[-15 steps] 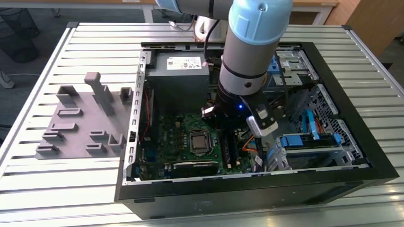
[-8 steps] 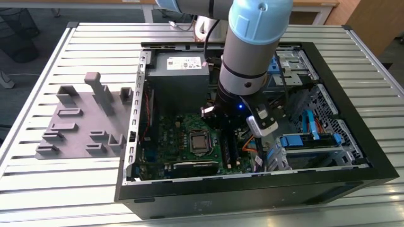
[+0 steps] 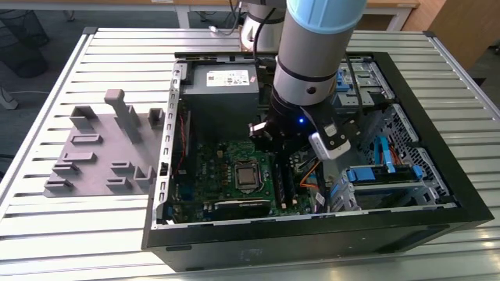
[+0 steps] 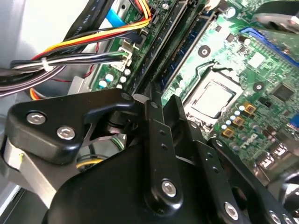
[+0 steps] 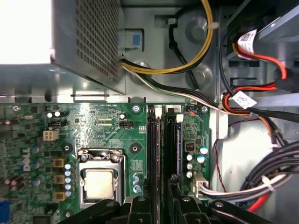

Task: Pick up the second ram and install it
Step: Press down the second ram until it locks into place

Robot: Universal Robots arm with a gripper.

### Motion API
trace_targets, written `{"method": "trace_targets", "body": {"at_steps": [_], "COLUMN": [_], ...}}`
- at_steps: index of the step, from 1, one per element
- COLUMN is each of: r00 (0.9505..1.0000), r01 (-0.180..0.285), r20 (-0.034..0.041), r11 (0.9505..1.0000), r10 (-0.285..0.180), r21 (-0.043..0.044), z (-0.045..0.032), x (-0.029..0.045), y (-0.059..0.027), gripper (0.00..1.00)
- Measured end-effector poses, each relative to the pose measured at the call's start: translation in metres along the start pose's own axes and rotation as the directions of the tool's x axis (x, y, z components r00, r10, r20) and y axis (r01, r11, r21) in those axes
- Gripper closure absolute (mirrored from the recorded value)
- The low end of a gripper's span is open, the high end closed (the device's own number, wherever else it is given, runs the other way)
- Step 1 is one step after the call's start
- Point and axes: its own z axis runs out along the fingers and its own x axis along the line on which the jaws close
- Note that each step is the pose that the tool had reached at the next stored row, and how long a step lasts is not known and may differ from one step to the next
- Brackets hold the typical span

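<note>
— What sits closest, at the near edge of the slatted metal table [image 3: 78, 234]?

— The near wall of the open black steel computer case [image 3: 312, 240], lying on its side. Toward the table's edge at the exterior view's left is a matte grey plastic fixture with upright pegs and blocks [image 3: 102, 152], well apart from the work.

— And inside the case?

— The large square green motherboard [image 3: 211, 170] lies flat on the case floor, glossy and studded with small cylindrical capacitors. Its square metal-framed processor socket [image 3: 247, 175] sits about mid-board. Chunky bright-blue plastic drive latches [image 3: 375, 174] stand along the case's side at the exterior view's right.

— Where's the black metal gripper [image 3: 291, 153]?

— Down inside the case, just beyond the socket, hanging from the thick grey-and-pale-blue arm [image 3: 312, 52]. In both wrist views it [image 4: 163, 95] [image 5: 161, 205] hovers right over the long black memory slots. It is not clamped on anything.

— And the memory?

— A long, narrow blue circuit-board ram stick [image 4: 187, 51] stands on edge in one slot, between the socket [image 4: 212, 98] and the board's cable-side edge. In the first wrist view it [image 5: 178, 140] runs parallel to a dark neighbouring slot that lies directly under the gripper; what fills that slot I cannot make out.

— Anything crowding it?

— A bundle of yellow, black, red and white wires [image 4: 84, 39] loops just beside the slots.

— Farthest back?

— The grey sheet-metal power supply box with a perforated side [image 5: 88, 37], against the case's far wall.
</note>
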Motion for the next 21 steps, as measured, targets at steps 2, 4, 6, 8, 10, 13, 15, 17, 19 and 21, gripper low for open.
{"method": "trace_targets", "body": {"at_steps": [2,4,6,8,10,13,15,17,19,21], "r00": [1.0,1.0,1.0,1.0,1.0,1.0,1.0,1.0,1.0,1.0], "r01": [0.0,0.0,0.0,0.0,0.0,0.0,0.0,0.0,0.0,0.0], "r20": [0.0,0.0001,0.0001,0.0001,0.0,0.0,0.0,0.0,0.0,0.0], "r11": [1.0,1.0,1.0,1.0,1.0,1.0,1.0,1.0,1.0,1.0], "r10": [0.0,0.0,0.0,0.0,0.0,0.0,0.0,0.0,0.0,0.0], "r21": [0.0001,-0.0002,-0.0001,-0.0001,0.0,0.0,0.0001,0.0,0.0,0.0], "z": [-0.0022,-0.0022,-0.0024,-0.0026,-0.0027,-0.0029,-0.0014,0.0008,0.0032,0.0059], "x": [0.0,0.0,0.0,0.0,0.0,0.0001,0.0,0.0,-0.0001,-0.0001], "y": [0.0,0.0,0.0,0.0,-0.0001,0.0,0.0,0.0,0.0,0.0001], "gripper": [0.72,0.8,0.87,0.89,0.89,0.89,0.89,0.89,0.89,0.89]}}
